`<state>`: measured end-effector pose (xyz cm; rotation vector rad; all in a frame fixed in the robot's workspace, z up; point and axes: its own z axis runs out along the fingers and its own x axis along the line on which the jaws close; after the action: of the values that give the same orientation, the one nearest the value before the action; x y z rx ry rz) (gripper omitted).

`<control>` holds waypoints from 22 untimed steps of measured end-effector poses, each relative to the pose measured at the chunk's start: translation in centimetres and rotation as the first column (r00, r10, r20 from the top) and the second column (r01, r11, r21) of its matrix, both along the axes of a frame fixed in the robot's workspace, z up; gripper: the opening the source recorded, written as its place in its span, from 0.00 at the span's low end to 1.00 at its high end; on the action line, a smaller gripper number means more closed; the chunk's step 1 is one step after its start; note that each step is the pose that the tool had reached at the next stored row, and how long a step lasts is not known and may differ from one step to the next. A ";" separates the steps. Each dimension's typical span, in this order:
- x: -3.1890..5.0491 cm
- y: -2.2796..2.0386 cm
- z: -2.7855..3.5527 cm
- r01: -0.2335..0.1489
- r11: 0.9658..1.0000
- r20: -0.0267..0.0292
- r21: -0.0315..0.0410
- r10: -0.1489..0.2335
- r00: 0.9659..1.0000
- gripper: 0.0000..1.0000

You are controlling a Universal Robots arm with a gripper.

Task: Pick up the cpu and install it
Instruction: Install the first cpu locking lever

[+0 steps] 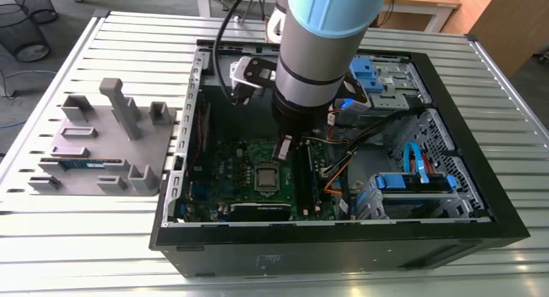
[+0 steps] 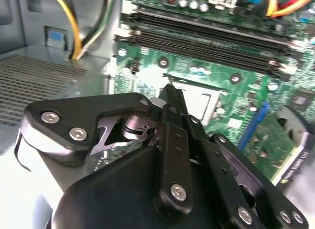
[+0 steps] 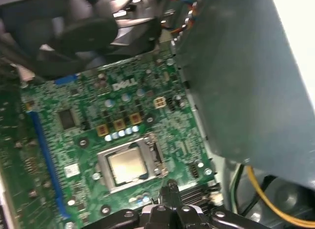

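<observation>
The cpu point(image 1: 267, 177) is a small silver square lying flat in its socket in the middle of the green motherboard point(image 1: 231, 188) inside the open computer case. In the first wrist view the cpu point(image 3: 129, 165) sits framed by the metal socket bracket. My gripper point(image 1: 283, 149) hangs above the board, just beyond the socket toward the case's far side, apart from the chip. Its black fingers point(image 2: 172, 98) meet in a narrow tip with nothing between them. In the second wrist view the cpu point(image 2: 203, 104) shows partly behind that tip.
The black case wall point(image 1: 343, 245) rings the board. Memory slots point(image 1: 302, 178), orange and blue cables point(image 1: 339, 175) and a blue drive cage point(image 1: 416, 184) lie on the exterior view's right. A grey fixture plate point(image 1: 94, 139) with a memory stick point(image 1: 81, 162) sits on the slatted table.
</observation>
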<state>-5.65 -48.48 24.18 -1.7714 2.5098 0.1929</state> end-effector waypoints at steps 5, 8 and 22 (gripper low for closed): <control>-0.01 -1.46 -0.04 0.000 1.000 0.000 0.002 0.000 1.000 0.11; -0.02 -1.54 -0.04 0.000 1.000 0.000 0.002 0.000 1.000 0.11; -0.14 -1.64 -0.10 0.000 1.000 0.001 -0.003 0.000 1.000 0.11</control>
<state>-5.79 -50.12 24.08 -1.7719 2.5113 0.1888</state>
